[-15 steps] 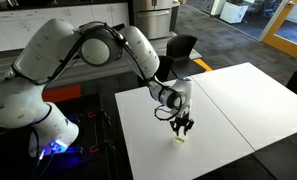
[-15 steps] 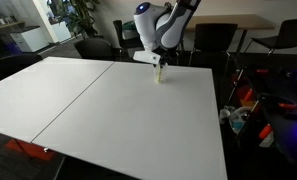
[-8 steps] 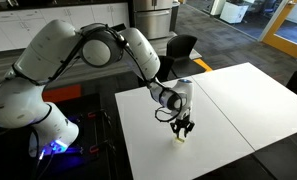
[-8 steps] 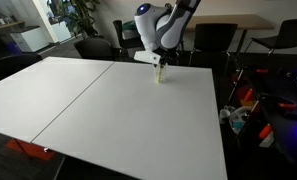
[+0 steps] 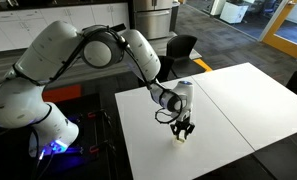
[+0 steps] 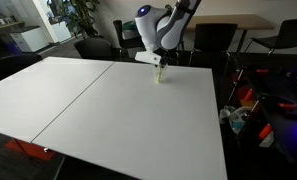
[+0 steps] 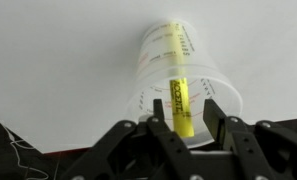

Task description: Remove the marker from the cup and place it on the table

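Note:
A small translucent cup (image 7: 173, 62) stands on the white table (image 7: 58, 70) and holds the yellow marker (image 7: 180, 98), which leans upright inside it. My gripper (image 7: 186, 122) is open right above the cup, one finger on each side of the marker's top end, with a gap still showing on the right side. In both exterior views the gripper (image 5: 183, 127) (image 6: 161, 65) hangs at a tilt over the cup (image 5: 181, 139) (image 6: 161, 77), near the table's edge on the robot's side.
The white table (image 5: 238, 100) (image 6: 88, 100) has two panels with a thin seam. Black office chairs (image 5: 183, 48) (image 6: 213, 40) stand beyond it. Cables lie on the floor by the robot's blue-lit base.
The gripper has sunk very slightly toward the cup. The cup and the marker have not moved.

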You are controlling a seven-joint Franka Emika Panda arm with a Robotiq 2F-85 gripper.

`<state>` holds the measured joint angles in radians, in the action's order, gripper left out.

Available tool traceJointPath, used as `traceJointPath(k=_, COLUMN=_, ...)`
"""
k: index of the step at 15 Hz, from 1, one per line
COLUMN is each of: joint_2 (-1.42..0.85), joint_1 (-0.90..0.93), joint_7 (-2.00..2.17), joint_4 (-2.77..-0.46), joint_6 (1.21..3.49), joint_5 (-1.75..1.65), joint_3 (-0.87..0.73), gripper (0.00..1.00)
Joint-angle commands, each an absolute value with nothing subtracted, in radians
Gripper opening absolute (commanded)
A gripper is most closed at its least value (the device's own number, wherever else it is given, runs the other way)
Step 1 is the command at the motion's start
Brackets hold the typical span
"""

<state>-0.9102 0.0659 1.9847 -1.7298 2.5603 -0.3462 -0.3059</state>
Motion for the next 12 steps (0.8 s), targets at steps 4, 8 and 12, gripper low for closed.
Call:
traceJointPath(k=4, joint_2=-0.931, joint_1=0.090, joint_7=1.964, joint_4=-1.702, joint_6=2.528, joint_5=-0.308, joint_3=-0.337, gripper=0.36)
traceJointPath(k=8, joint_2=-0.936, joint_1=0.099, joint_7=1.969, joint_4=-1.698, joint_6=2.526, joint_5=-0.307, joint_3=-0.346, gripper=0.00)
traceJointPath(k=12, joint_2=-0.932, joint_1=0.118, joint_7=1.976, joint_4=-1.706, joint_6=2.525, joint_5=-0.312, joint_3=-0.359, gripper=0.05)
